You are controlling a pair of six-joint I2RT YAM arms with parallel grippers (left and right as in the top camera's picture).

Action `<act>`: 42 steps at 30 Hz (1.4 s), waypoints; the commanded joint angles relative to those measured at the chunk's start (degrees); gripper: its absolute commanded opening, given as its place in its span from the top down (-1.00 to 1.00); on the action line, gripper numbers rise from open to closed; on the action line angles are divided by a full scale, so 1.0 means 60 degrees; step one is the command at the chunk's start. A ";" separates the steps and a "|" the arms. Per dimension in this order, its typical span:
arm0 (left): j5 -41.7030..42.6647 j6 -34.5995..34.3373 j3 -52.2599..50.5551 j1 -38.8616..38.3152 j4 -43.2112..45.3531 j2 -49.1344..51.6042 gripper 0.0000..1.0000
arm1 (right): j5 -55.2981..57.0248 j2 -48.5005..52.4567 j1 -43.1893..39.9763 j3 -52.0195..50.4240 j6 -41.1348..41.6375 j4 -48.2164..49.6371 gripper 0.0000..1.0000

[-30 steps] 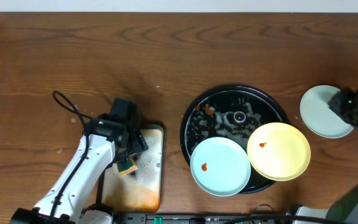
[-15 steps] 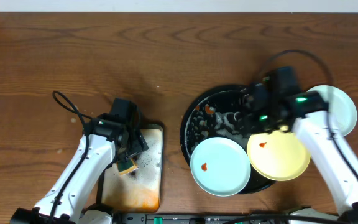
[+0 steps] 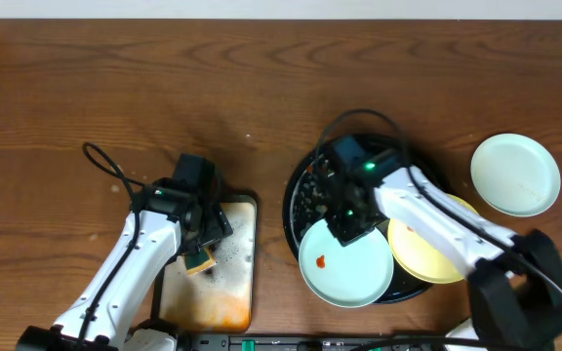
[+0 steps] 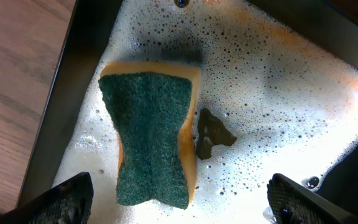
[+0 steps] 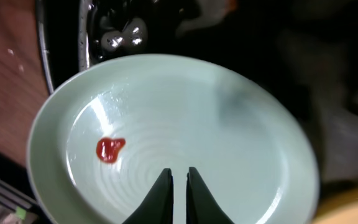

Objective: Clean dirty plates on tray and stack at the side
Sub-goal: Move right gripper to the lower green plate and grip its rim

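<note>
The black tray [image 3: 296, 195] holds a mint-blue plate [image 3: 351, 273] with a red spot at its front left and a pale yellow plate [image 3: 442, 261] with a red spot at its front right. A second mint-blue plate [image 3: 515, 174] lies on the table to the right of the tray. My right gripper [image 3: 349, 222] hovers over the back edge of the mint plate on the tray. In the right wrist view its fingers [image 5: 179, 179] are shut and empty above that plate [image 5: 229, 130]. My left gripper [image 3: 205, 242] is open over a green-and-yellow sponge [image 4: 151, 134].
The sponge [image 3: 200, 260] lies in a rectangular metal tray [image 3: 232, 292] with foam and an orange stain, at the front left. A small dark scrap [image 4: 213, 134] lies beside the sponge. A black cable [image 3: 105, 161] attached to the left arm loops above the table.
My right arm has swung from the far right edge leftward over the black tray, to above the front-left mint plate. The mint plate on the table is uncovered. The left arm has not moved.
</note>
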 commanded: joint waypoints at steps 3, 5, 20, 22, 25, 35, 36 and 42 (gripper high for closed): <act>-0.0051 0.0025 -0.0007 0.0040 -0.0025 0.0047 -0.81 | 0.0251 0.0688 0.0142 -0.0076 0.0455 0.0725 0.87; -0.0051 0.0025 -0.0007 0.0040 -0.0025 0.0047 -0.81 | 0.0790 0.0816 0.0109 -0.0076 0.0758 0.1177 0.88; -0.0051 0.0025 -0.0007 0.0040 -0.0025 0.0047 -0.81 | 0.3100 0.0809 0.0076 -0.0051 -0.0113 0.4171 0.95; -0.0051 0.0025 -0.0007 0.0040 -0.0025 0.0047 -0.81 | 0.3100 0.0627 0.0076 -0.0040 -0.0135 0.4011 0.96; -0.0051 0.0025 -0.0011 0.0040 -0.0025 0.0047 -0.81 | 0.2867 0.0051 0.0062 -0.0040 -0.0091 0.3687 0.96; -0.0051 0.0025 -0.0007 0.0040 -0.0025 0.0047 -0.81 | 0.0951 -0.1869 -0.1304 -0.0044 0.2167 0.1118 0.62; -0.0051 0.0025 -0.0011 0.0040 -0.0025 0.0047 -0.81 | 0.0634 -0.1796 -0.1508 -0.0066 0.2339 0.0739 0.62; -0.0051 0.0025 -0.0011 0.0040 -0.0025 0.0047 -0.81 | -0.0729 -0.1300 -0.1756 -0.0783 0.2827 -0.0557 0.05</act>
